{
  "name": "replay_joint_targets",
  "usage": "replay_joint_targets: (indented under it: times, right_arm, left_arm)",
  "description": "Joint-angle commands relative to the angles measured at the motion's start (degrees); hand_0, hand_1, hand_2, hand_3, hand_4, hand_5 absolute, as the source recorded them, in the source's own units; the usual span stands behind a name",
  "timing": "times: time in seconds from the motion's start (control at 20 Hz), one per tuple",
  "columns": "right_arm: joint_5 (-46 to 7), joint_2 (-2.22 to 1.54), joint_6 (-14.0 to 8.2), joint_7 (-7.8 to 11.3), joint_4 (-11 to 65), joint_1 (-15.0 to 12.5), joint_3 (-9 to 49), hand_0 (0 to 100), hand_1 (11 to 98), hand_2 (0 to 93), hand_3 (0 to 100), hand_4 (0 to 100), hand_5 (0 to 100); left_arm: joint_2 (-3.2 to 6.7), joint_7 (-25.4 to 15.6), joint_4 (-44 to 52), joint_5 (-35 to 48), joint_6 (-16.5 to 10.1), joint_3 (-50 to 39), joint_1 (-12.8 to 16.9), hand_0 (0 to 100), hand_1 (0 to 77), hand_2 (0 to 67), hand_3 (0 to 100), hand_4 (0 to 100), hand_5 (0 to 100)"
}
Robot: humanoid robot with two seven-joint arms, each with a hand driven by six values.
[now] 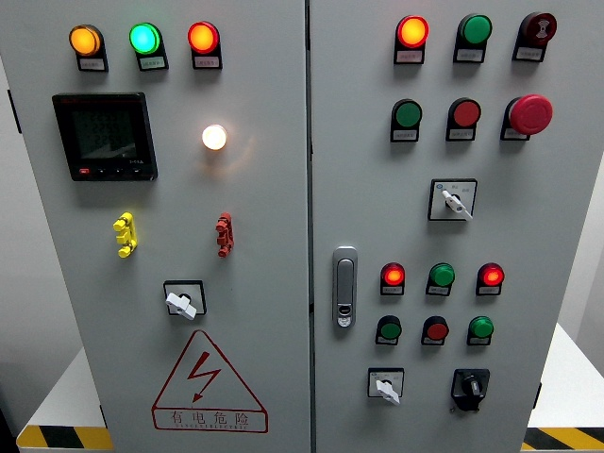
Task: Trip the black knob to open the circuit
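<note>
The black knob [469,387] sits at the bottom right of the right cabinet door [557,226], on a black square plate, its pointer aimed roughly down. To its left is a white selector switch [386,387] on a white plate. Neither of my hands shows in the head view.
The grey cabinet carries lit orange, green and red lamps [143,39] at top left, a black meter [104,136], a lit white lamp [214,137], two more white selectors [182,302] [454,201], a red mushroom stop button [530,114], a door latch [344,286] and a high-voltage warning triangle [208,382].
</note>
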Motion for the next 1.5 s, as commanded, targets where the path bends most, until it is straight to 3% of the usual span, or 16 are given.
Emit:
replay_joint_targets:
  times: [0.0, 0.25, 0.35, 0.75, 1.0, 1.1, 1.35, 1.45]
  right_arm:
    - [-0.07, 0.0, 0.0, -0.01, 0.01, 0.08, 0.0, 82, 31.8, 0.0, 3, 0, 7]
    - [-1.21, -0.09, 0.18, -0.36, 0.01, 0.08, 3.59, 82, 31.9, 0.0, 3, 0, 7]
    - [-5.14, -0.09, 0.35, -1.15, 0.01, 0.26, 6.66, 82, 32.0, 0.0, 3, 0, 7]
    - [-31.85, -0.09, 1.31, -5.28, 0.36, 0.88, 34.06, 81, 32.4, 0.0, 3, 0, 7]
    - [-48.99, -0.09, 6.4, -7.65, -0.25, 1.05, 53.57, 81, 32.5, 0.0, 4, 0, 7]
    - [-51.39, 0.0, 8.34, -7.75, -1.3, 1.93, 57.72, 81, 32.6, 0.0, 4, 0, 7]
    - [-51.05, 0.0, 9.05, -6.78, -7.01, 4.91, 56.61, 81, 32.7, 0.0, 4, 0, 7]
    - [-50.61, 0.0, 8.79, -6.78, -5.88, 5.18, 54.85, 81, 32.6, 0.0, 4, 0, 7]
  left_arm:
    - [0.04, 0.0, 0.0, 0.0, 0.0, 0.0, 0.03, 0, 0.0, 19.4, 26, 10, 9]
    - [0.04, 0.0, 0.0, 0.0, 0.0, 0.0, -0.06, 0, 0.0, 19.4, 26, 10, 9]
    - [0.04, 0.0, 0.0, 0.0, 0.0, 0.0, -0.06, 0, 0.0, 19.4, 26, 10, 9]
    - [0.04, 0.0, 0.0, 0.0, 0.0, 0.0, 0.03, 0, 0.0, 19.4, 26, 10, 9]
    - [0.04, 0.0, 0.0, 0.0, 0.0, 0.0, -0.06, 0, 0.0, 19.4, 26, 10, 9]
    - [-0.05, 0.0, 0.0, 0.0, 0.0, 0.0, -0.06, 0, 0.0, 19.4, 26, 10, 9]
    - [0.04, 0.0, 0.0, 0.0, 0.0, 0.0, 0.03, 0, 0.0, 19.4, 26, 10, 9]
    - [0.04, 0.0, 0.0, 0.0, 0.0, 0.0, 0.03, 0, 0.0, 19.4, 26, 10, 9]
